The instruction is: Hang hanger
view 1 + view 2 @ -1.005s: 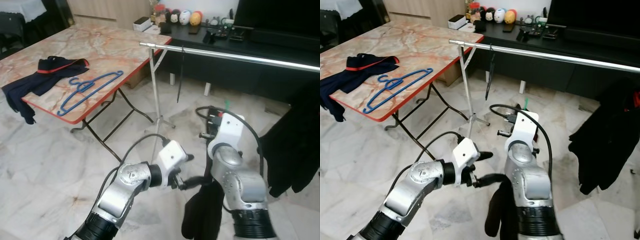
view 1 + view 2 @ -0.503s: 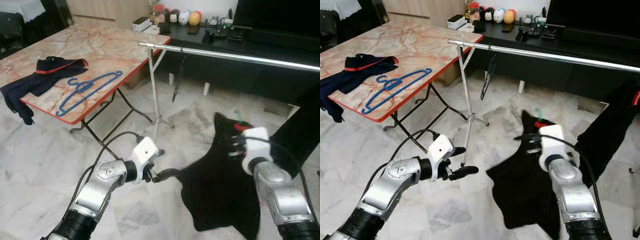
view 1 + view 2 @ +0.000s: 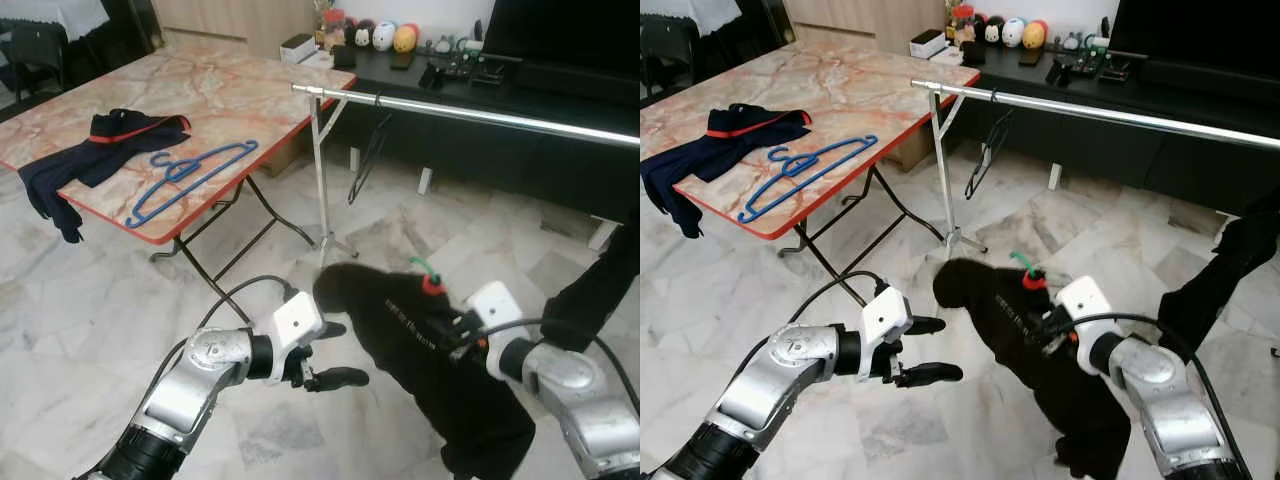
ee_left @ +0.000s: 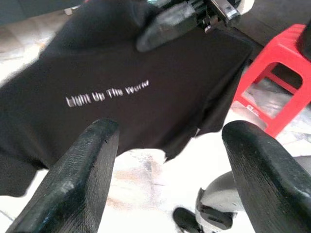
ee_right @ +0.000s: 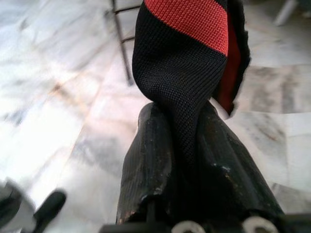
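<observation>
Hanger (image 3: 190, 178), blue, lies flat on the marble-top counter (image 3: 230, 95) at about 10 o'clock in the head views, just beside a dark navy garment with red trim (image 3: 95, 150) that droops over the counter edge. Untouched.

Left claw (image 3: 335, 352) at 6 o'clock, at about table-top height, fingers spread wide, holding nothing. Left wrist view adds what the head views lose: white lettering across the black shirt (image 4: 126, 87), plus a red plastic stool (image 4: 274, 77) behind it.

Black shirt hangs mid-air at centre, bunched. Right claw (image 5: 182, 145) at 4 o'clock is clamped on the shirt's collar; right wrist view shows black knit with a red band pinched tight between both fingers. Head views show a red-and-green tip (image 3: 430, 280) at the top of that bunch; can't tell what it is.

Room: silver clothes rail (image 3: 470, 110) runs across at 1 o'clock on a thin stand, a dark hanger (image 3: 368, 155) dangling near its left end. More black clothing (image 3: 600, 290) hangs at 3 o'clock. Floor is pale marble tile (image 3: 90, 300). Low black cabinet (image 3: 500, 80) with small figurines behind the rail.
</observation>
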Controlling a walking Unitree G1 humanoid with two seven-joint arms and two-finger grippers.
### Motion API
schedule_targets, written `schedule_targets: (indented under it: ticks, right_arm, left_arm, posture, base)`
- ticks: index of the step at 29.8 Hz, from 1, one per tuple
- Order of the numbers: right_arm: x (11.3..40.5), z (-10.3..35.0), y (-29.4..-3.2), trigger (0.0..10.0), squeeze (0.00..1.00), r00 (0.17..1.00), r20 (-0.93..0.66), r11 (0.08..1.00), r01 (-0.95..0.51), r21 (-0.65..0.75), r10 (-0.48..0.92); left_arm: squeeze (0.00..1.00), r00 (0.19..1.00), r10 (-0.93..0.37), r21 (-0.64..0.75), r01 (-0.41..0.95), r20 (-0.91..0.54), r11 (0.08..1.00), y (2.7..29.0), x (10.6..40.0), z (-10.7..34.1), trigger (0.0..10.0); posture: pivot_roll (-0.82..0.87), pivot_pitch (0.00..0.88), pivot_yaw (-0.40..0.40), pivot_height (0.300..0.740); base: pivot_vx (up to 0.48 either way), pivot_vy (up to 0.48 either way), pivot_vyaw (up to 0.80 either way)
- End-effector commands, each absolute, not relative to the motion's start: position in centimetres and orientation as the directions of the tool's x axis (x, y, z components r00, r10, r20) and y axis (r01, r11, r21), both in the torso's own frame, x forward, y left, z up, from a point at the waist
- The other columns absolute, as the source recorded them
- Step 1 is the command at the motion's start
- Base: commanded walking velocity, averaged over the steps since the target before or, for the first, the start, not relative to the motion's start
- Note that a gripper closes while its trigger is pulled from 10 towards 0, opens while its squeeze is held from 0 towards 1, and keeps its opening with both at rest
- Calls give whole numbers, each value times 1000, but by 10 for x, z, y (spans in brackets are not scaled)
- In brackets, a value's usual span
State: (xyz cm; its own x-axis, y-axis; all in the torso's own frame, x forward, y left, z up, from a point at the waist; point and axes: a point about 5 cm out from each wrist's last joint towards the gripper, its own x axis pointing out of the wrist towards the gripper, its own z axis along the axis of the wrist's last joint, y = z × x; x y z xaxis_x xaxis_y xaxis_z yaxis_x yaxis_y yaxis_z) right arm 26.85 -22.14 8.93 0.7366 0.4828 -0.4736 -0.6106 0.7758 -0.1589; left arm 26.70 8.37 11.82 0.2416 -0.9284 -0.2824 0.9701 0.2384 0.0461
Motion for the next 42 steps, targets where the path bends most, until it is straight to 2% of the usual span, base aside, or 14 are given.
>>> schedule_targets:
  ticks: [1, 2, 3, 7, 9, 11, 15, 17, 18, 21, 23, 29, 37, 42]
  right_arm:
    - [268, 97, -219, 10000, 0, 716, -459, 733, -656, -182, 526]
    - [267, 96, -221, 10000, 0, 707, -472, 723, -665, -189, 527]
    - [266, 96, -223, 10000, 0, 697, -484, 706, -678, -204, 530]
    - [266, 99, -224, 10000, 0, 693, -474, 696, -688, -207, 544]
    - [262, 107, -222, 10000, 0, 655, -449, 646, -737, -200, 607]
    - [261, 109, -221, 10000, 0, 637, -441, 623, -757, -199, 632]
    - [261, 111, -215, 10000, 0, 612, -427, 593, -781, -196, 666]
    - [265, 112, -213, 10000, 0, 640, -404, 613, -760, -214, 653]
    - [270, 112, -212, 10000, 0, 670, -379, 643, -735, -217, 638]
    - [272, 109, -205, 10000, 0, 688, -341, 667, -718, -198, 640]
    - [271, 107, -200, 10000, 0, 680, -334, 664, -726, -179, 653]
    - [269, 105, -193, 10000, 0, 661, -326, 648, -744, -165, 676]
    - [270, 103, -191, 10000, 0, 662, -331, 649, -742, -168, 672]
    - [270, 102, -189, 10000, 0, 658, -336, 644, -746, -170, 673]
  left_arm:
    - [0, 213, -940, 50, 977, -268, 207, 83, 266, 123, 10000]
    - [0, 203, -942, 46, 979, -267, 198, 83, 266, 123, 10000]
    - [1000, 169, -950, 35, 986, -262, 166, 81, 264, 124, 10000]
    - [1000, 137, -956, 32, 991, -258, 133, 79, 263, 126, 10000]
    - [1000, 84, -963, 32, 996, -257, 78, 72, 260, 129, 10000]
    - [1000, 65, -964, 31, 998, -256, 59, 70, 259, 130, 10000]
    - [1000, 63, -966, 42, 998, -250, 54, 67, 261, 131, 10000]
    - [1000, 93, -966, 62, 995, -242, 80, 66, 264, 133, 10000]
    - [0, 145, -961, 75, 989, -237, 131, 67, 268, 132, 10000]
    - [0, 223, -949, 79, 974, -221, 210, 69, 275, 130, 10000]
    - [0, 246, -946, 71, 969, -210, 236, 71, 275, 130, 10000]
    - [0, 269, -943, 61, 963, -198, 262, 74, 276, 129, 10000]
    - [0, 377, -921, 28, 926, -103, 376, 72, 284, 135, 10000]
    - [0, 403, -911, -15, 914, -93, 406, 72, 285, 133, 10000]
  posture:
    - [34, 34, 55, 740]
    - [35, 35, 57, 740]
    - [34, 37, 60, 740]
    - [33, 40, 66, 740]
    - [27, 43, 74, 740]
    - [24, 43, 75, 740]
    - [22, 44, 73, 740]
    - [23, 43, 72, 740]
    - [26, 43, 71, 740]
    - [31, 44, 65, 740]
    - [31, 41, 63, 740]
    - [32, 37, 58, 740]
    - [29, 29, 54, 740]
    - [26, 23, 50, 740]
  base:
    - [0, 0, 0]
    - [0, 0, 0]
    - [0, 0, 0]
    - [0, 0, 0]
    - [0, 0, 0]
    - [0, 0, 0]
    - [0, 0, 0]
    - [0, 0, 0]
    - [0, 0, 0]
    - [0, 0, 0]
    - [0, 0, 0]
    - [0, 0, -523]
    - [0, 0, -724]
    - [0, 0, -745]
